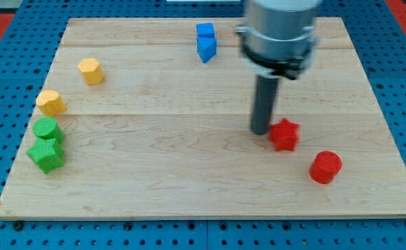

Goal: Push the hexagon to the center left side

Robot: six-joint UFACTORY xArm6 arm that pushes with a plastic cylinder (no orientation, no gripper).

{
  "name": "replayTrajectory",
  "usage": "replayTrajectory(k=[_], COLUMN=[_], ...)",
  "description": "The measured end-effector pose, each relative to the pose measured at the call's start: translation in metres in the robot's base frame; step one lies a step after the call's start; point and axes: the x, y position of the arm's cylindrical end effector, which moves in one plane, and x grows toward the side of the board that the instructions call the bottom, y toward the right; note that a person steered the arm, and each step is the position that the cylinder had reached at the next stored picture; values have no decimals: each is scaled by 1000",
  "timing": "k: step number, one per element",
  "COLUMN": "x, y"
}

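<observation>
Looking at my tip [260,131], you find it touching the red star [284,135] from the view's left; no hand shows. Your yellow hexagon [91,71] sits well apart, upper left on the worktop [189,180].

Wooden board [189,180] with yellow, green, blue, red blocks.

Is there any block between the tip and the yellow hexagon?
No. In the camera view, only bare board lies between my tip and the yellow hexagon.
</observation>
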Motion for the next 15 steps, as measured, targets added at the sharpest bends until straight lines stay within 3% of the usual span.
replayTrajectory(k=[1,5,12,13,15], x=[42,-44,-60,-60,-69], y=[33,-60,-60,-118,-158])
